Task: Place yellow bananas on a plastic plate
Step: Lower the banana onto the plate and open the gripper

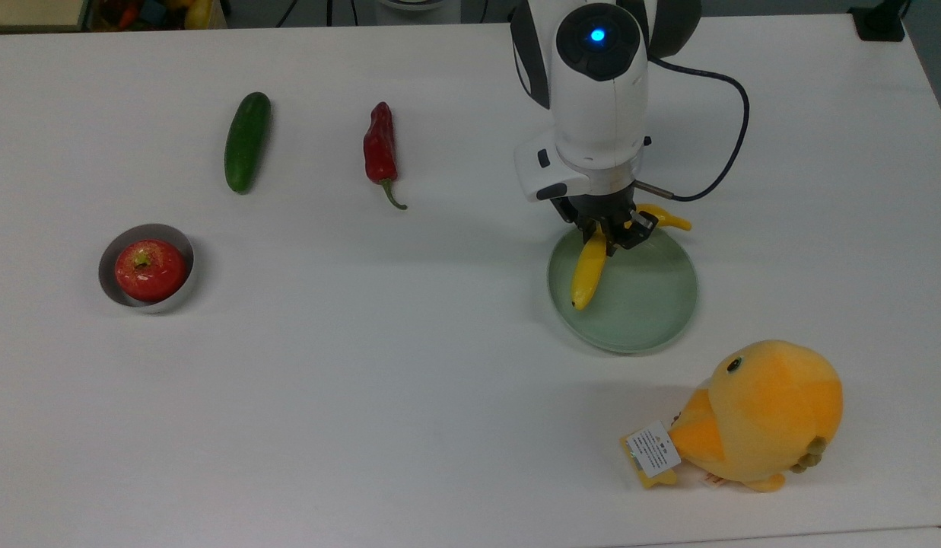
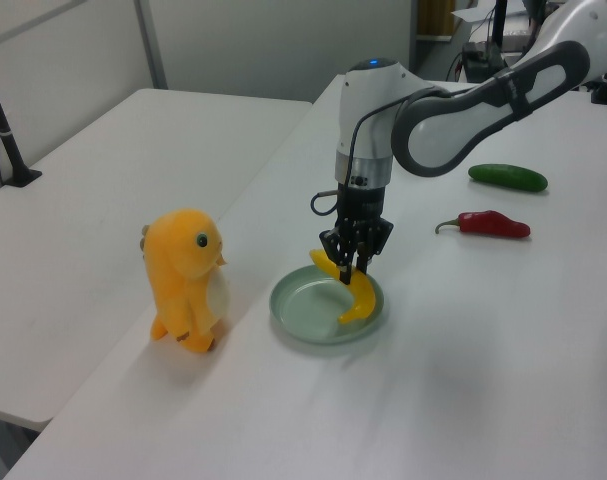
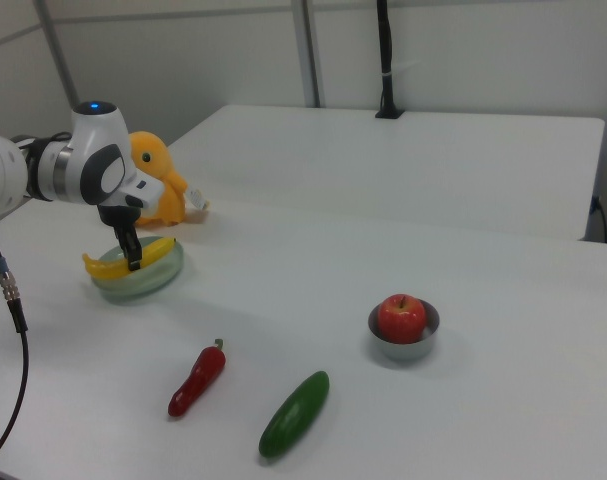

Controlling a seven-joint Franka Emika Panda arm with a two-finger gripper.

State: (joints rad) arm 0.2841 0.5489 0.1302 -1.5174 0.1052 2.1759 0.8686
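Pincer [image 1: 608, 237] clamped on banana [image 1: 589, 266] mid-length, above plate [image 1: 653, 304]. Banana's long axis crosses plate's far rim (stem end overhangs toward top view's right). Lower tip near plate floor; contact unclear.
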